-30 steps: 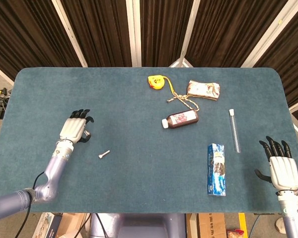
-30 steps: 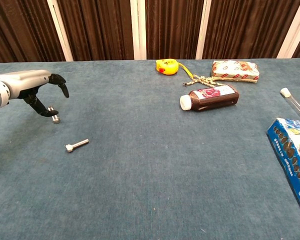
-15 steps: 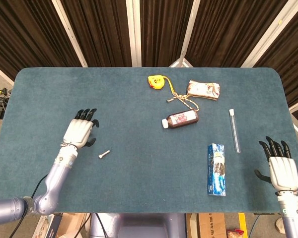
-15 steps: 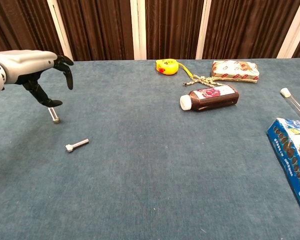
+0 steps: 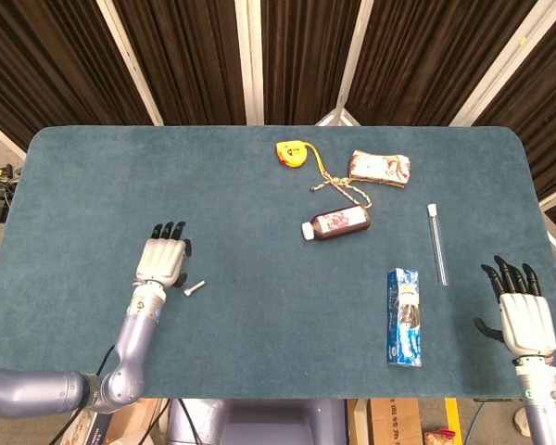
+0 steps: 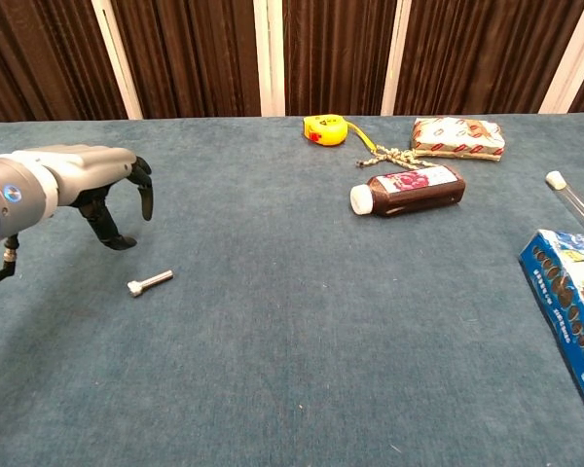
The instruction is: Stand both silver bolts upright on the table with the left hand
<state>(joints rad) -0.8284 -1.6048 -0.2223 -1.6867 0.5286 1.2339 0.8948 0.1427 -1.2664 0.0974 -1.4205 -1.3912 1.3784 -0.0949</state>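
One silver bolt [image 5: 195, 288] [image 6: 149, 283] lies on its side on the blue table [image 5: 259, 324], head toward the robot. My left hand [image 5: 164, 260] [image 6: 95, 187] hovers just left of it and slightly behind, palm down, fingers apart and curved downward, holding nothing. The second bolt, which stood upright a moment earlier, is hidden under this hand in both views. My right hand [image 5: 524, 315] hovers at the table's near right corner with fingers spread and empty; it shows only in the head view.
A yellow tape measure [image 5: 291, 153], a knotted rope [image 5: 345, 189], a snack packet [image 5: 380, 167] and a brown bottle [image 5: 335, 223] lie at the back centre. A glass tube [image 5: 436, 243] and a blue box [image 5: 403, 316] lie on the right.
My left hand has let go of the upright bolt, opened, and moved right and nearer toward the lying bolt, now covering the upright one. The right hand has not moved.
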